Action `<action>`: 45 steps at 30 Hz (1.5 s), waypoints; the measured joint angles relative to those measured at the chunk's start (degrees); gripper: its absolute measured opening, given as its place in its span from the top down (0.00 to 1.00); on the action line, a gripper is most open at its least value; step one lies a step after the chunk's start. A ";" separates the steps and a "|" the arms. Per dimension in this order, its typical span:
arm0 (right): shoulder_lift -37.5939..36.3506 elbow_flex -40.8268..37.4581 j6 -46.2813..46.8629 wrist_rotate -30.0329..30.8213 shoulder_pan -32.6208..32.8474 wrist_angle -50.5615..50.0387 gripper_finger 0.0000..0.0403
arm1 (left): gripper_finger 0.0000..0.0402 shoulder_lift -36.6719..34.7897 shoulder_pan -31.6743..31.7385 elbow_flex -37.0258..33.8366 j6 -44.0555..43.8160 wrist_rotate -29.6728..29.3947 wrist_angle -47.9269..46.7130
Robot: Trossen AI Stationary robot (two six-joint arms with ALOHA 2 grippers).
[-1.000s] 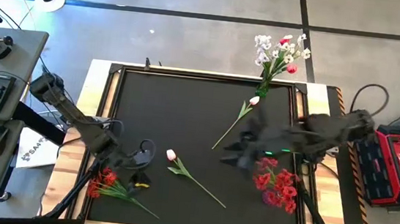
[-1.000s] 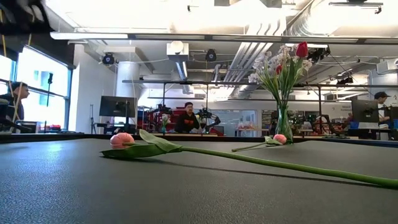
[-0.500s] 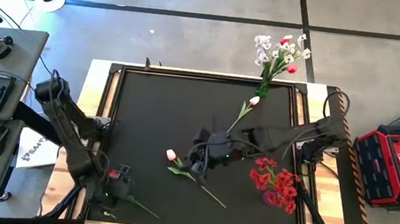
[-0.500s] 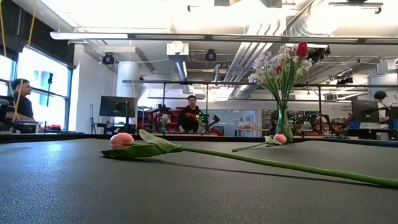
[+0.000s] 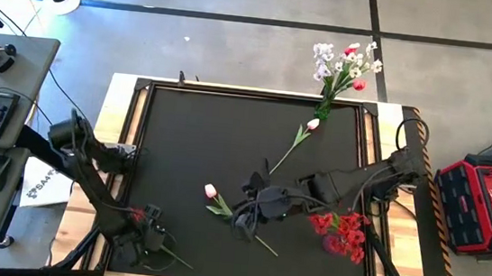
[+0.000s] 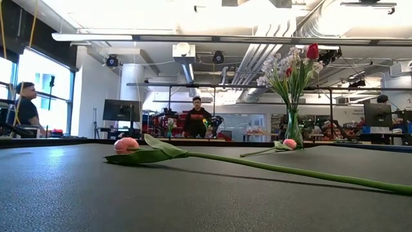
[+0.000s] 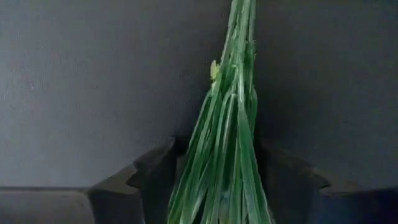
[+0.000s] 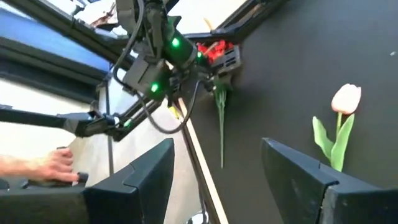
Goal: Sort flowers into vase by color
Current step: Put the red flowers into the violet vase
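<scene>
Two arms work over the black table (image 5: pixel 201 134). Vase (image 5: pixel 326 99) w/ white & red flowers stands at the far edge. Red bunch (image 5: pixel 338 233) lies near the right side. Left gripper (image 5: pixel 147 240) is at the near left corner, open around red flower stems (image 7: pixel 230 149). Right gripper (image 5: pixel 244 218) hangs spread apart over the pink tulip (image 5: pixel 211 191) stem, mid table. 2nd pink tulip (image 5: pixel 312 124) lies near the vase.
</scene>
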 joint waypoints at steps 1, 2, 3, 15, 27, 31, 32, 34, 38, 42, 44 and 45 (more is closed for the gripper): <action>0.00 0.00 -0.02 0.80 0.22 0.01 0.44 | 0.52 0.36 -0.01 -0.10 -0.10 0.12 -0.04; 0.00 0.00 0.01 1.38 0.42 0.05 0.44 | 0.55 0.57 -0.01 -0.10 -0.25 0.10 -0.09; -0.02 0.00 0.28 1.50 0.52 0.11 0.44 | 0.58 0.53 -0.01 -0.12 -0.36 -0.16 -0.12; 0.14 0.00 5.50 -5.18 0.01 -2.68 0.44 | 0.95 -6.03 0.35 3.06 6.30 -19.58 -6.99; 5.67 0.00 7.37 -16.94 -2.46 2.43 0.44 | 0.97 -6.85 6.93 14.11 40.91 -41.17 -5.04; 8.70 0.00 7.50 -21.93 -3.89 8.16 0.44 | 0.97 -6.85 10.17 16.50 50.27 -42.83 -0.14; 9.20 0.00 7.52 -22.58 -4.26 8.50 0.44 | 0.97 -6.85 10.77 17.04 52.46 -42.92 1.59; 9.89 0.00 8.27 -23.56 -5.01 8.56 0.44 | 0.97 -6.85 11.79 17.83 56.69 -43.66 5.05; 10.10 0.00 8.97 -25.80 -6.03 7.90 0.44 | 0.97 -6.85 12.85 18.94 64.62 -45.65 10.21; 10.10 0.00 9.42 -28.17 -6.41 8.43 0.44 | 0.97 -6.85 13.58 19.51 69.01 -45.91 12.49; 10.10 0.00 10.10 -29.12 -6.41 8.44 0.45 | 0.97 -6.87 13.91 19.56 70.95 -46.46 14.04; 10.10 0.00 10.07 -29.44 -6.41 8.44 0.46 | 0.97 -6.87 13.95 19.56 71.95 -46.96 14.64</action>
